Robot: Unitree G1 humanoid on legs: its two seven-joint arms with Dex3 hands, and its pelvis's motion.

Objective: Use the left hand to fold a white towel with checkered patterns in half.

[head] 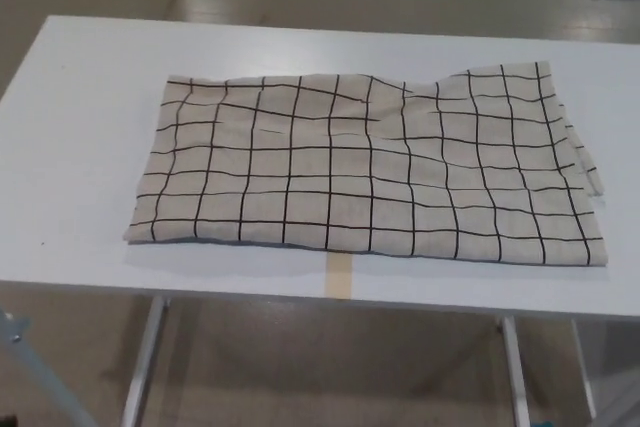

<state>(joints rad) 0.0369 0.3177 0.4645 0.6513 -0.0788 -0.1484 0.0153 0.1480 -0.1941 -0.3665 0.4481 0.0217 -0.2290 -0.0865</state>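
A white towel (370, 169) with a grid of thin black lines lies spread across the middle of a white bench (80, 97). It is wider than it is deep, running from near the left part of the bench to close to the right edge. Its front hem sits just back from the near edge of the bench, and its rear hem lies well short of the far edge. The cloth is mostly flat, with a few soft wrinkles around the centre and a raised ripple along the rear hem right of the middle. At the right end a second layer of cloth peeks out along the edge, so the towel appears doubled there. The left front corner lies flat and slightly rounded.

A short strip of tan tape (340, 275) is stuck to the bench at the near edge, just in front of the towel's front hem and about in the middle of it.

Under the bench, pale metal legs (145, 357) stand on a light floor (330, 367).

Neither hand of the robot shows in the head view, so whether they are open or closed is not visible.
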